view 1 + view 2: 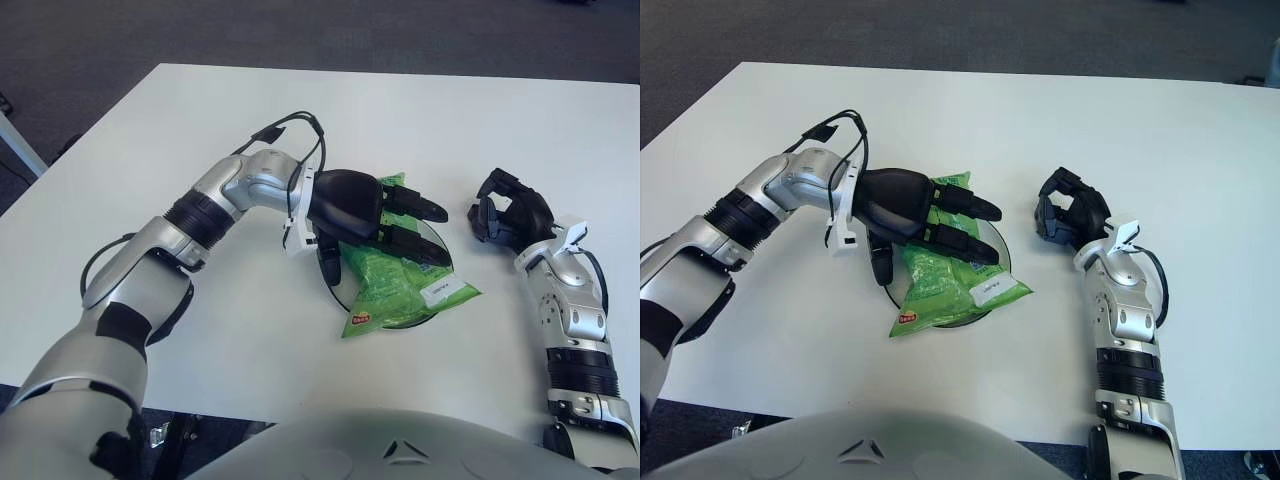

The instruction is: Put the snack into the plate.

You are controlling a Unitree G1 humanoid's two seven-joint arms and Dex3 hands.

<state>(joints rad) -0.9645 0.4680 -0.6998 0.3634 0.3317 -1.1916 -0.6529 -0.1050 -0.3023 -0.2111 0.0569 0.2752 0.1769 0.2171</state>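
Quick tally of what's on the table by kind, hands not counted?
Snack bag: 1
Plate: 1
Total: 2
The green bag lies on the plate, under the left hand; the right hand is to the plate's right.

A white table (pixel 420 120) fills most of the view, with dark grey carpeted floor (pixel 300 30) beyond it
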